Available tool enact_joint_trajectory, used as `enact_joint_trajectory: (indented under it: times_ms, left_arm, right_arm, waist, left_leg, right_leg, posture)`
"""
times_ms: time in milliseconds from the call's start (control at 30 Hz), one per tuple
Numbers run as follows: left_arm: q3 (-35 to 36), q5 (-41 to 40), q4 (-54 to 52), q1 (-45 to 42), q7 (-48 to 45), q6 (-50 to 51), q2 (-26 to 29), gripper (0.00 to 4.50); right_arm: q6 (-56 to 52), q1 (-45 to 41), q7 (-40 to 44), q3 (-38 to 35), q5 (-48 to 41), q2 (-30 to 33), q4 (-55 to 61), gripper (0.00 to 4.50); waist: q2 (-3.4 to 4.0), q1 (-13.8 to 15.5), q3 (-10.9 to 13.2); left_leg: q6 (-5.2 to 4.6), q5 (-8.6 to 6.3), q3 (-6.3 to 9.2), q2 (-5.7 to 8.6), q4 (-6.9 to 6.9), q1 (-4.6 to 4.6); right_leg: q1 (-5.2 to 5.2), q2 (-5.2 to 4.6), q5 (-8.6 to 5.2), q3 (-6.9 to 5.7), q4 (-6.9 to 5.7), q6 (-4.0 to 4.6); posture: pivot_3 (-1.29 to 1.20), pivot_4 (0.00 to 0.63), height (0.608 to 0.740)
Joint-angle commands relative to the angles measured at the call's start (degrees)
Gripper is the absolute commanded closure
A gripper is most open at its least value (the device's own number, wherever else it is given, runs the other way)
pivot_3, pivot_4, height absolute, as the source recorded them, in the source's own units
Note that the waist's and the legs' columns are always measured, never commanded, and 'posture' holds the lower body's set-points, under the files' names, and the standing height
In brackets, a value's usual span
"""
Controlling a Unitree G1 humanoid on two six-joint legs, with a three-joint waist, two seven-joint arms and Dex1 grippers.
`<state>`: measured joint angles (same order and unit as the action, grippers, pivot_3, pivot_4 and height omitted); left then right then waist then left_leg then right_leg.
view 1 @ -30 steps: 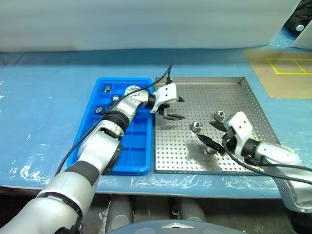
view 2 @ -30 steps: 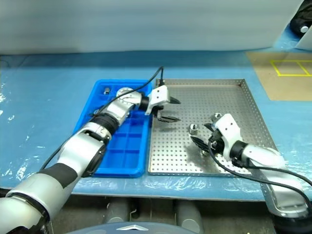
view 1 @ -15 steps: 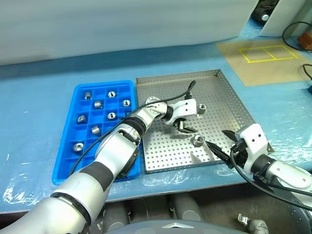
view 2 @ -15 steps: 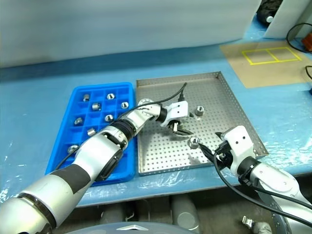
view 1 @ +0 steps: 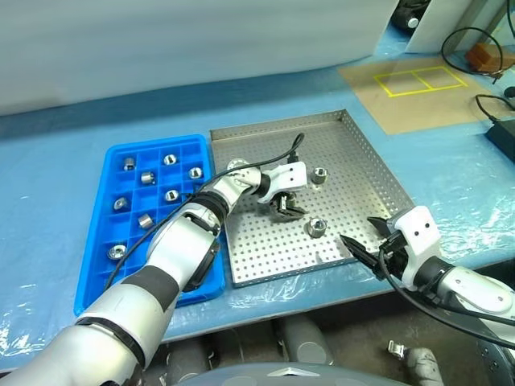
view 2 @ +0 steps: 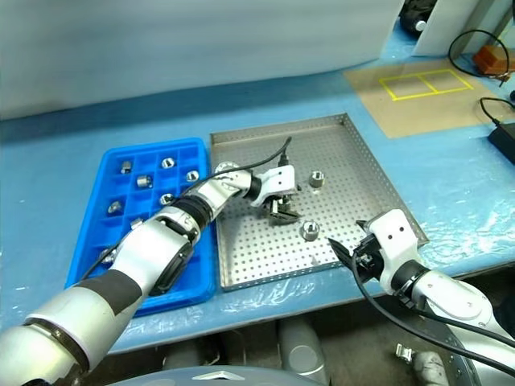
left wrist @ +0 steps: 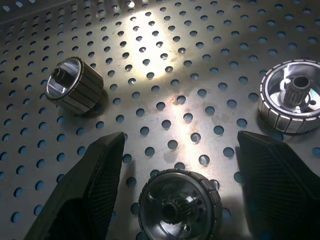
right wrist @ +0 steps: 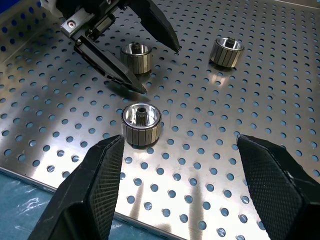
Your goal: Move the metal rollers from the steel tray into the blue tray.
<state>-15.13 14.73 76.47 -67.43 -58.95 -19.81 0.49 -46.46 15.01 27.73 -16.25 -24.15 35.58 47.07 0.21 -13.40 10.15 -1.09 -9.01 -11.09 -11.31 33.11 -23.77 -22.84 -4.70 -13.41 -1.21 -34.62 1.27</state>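
Three metal rollers (right wrist: pixel 141 124) sit loose on the steel tray (view 1: pixel 362 173), and more of them already rest in the little boxes of the blue tray (view 1: pixel 92 273). One loose roller lies right between my left pincer's (view 1: pixel 283 207) two black fingers. In my left wrist view it (left wrist: pixel 179 205) stands on its flat end with its hole facing up, low between the fingers. My left fingers (left wrist: pixel 85 192) are spread wide on both sides of it and do not touch it. So it is straight ahead of my left pincer and very close.

A second roller (view 1: pixel 315 227) stands on end nearer the front rim, between my two arms. A third one (view 1: pixel 319 174) stands farther back on the tray, also on end.

My right pincer (view 1: pixel 368 248) hangs by the front rim of the steel tray. Its fingers are spread too and hold nothing. It points at the second roller but stays a bit away from it.

My left arm is the nearer one for the next grab, I think. It only needs to go a little lower and squeeze. The blue tray is on my left side, just beside the steel tray, so the carry is short.
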Motion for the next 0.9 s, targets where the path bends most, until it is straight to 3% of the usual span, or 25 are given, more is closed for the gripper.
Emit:
enact_joint_trajectory:
  times_ms: [33, 333, 467, 533, 633, 700, 900]
  left_arm:
    - [0.5, 0.2, -0.4, -0.4, -0.7, 0.0, 1.1, 0.71]
    - [0.6, 0.9, -0.3, 0.8, 1.6, 0.4, 0.5, 0.71]
    - [0.7, 0.9, -0.3, 1.2, 1.4, 0.9, 0.3, 1.63]
    - [0.5, 1.2, -0.4, 1.5, 1.1, 0.4, 0.4, 1.63]
    - [0.9, 0.6, -0.4, 1.8, -1.1, 0.1, 0.6, 2.19]
    - [1.3, 0.5, -0.5, 1.5, 0.3, 0.6, 0.4, 2.78]
    - [2.8, -0.7, -0.9, 1.0, -0.9, 0.6, 0.1, 2.78]
  right_arm:
    - [1.1, -1.0, -0.1, 0.5, 0.3, 0.6, 0.0, 0.82]
    - [1.5, -2.0, 0.2, 1.5, 1.1, 1.4, -0.8, 0.82]
    - [1.5, -2.2, 0.3, 1.8, 1.2, 1.4, -0.9, 0.82]
    - [1.5, -2.3, 0.2, 2.0, 1.5, 1.6, -1.0, 0.82]
    - [1.4, -2.8, 0.0, 2.3, 1.5, 1.4, -1.1, 0.82]
    - [1.5, -2.9, 0.1, 2.6, 1.6, 1.4, -1.2, 0.82]
    - [1.8, -3.8, 0.1, 3.5, 1.9, 1.4, -1.9, 0.82]
  waist:
    - [0.00, -0.1, 0.0]
    - [0.01, -0.1, 0.0]
    - [0.00, -0.1, 0.0]
    - [0.00, -0.1, 0.0]
    - [0.00, -0.1, 0.0]
    - [0.00, -0.1, 0.0]
    - [0.00, -0.1, 0.0]
  left_leg:
    - [0.00, 0.00, 0.00, 0.01, 0.00, 0.00]
    - [-0.33, -0.12, 0.07, 0.39, 0.03, -0.06]
    - [-0.51, -0.23, 0.07, 0.43, 0.14, -0.09]
    - [-0.54, -0.24, 0.07, 0.43, 0.16, -0.09]
    - [-0.53, -0.24, 0.07, 0.43, 0.17, -0.07]
    - [-0.53, -0.24, 0.08, 0.42, 0.16, -0.07]
    - [-0.54, -0.24, 0.08, 0.43, 0.16, -0.08]
  right_leg:
    - [0.00, -0.01, 0.00, 0.00, 0.00, 0.00]
    - [0.11, -0.47, -0.06, -0.08, 0.01, -0.10]
    - [0.18, -0.65, -0.07, -0.07, 0.07, -0.11]
    - [0.21, -0.66, -0.07, -0.07, 0.09, -0.11]
    - [0.22, -0.65, -0.07, -0.07, 0.09, -0.12]
    - [0.22, -0.64, -0.08, -0.08, 0.08, -0.13]
    - [0.21, -0.66, -0.08, -0.08, 0.09, -0.14]
  posture:
    - [-0.72, 0.150, 0.740]
    - [-0.70, 0.150, 0.740]
    - [-0.70, 0.150, 0.740]
    - [-0.70, 0.150, 0.740]
    - [-0.70, 0.150, 0.740]
    - [-0.70, 0.150, 0.740]
    - [-0.68, 0.150, 0.740]
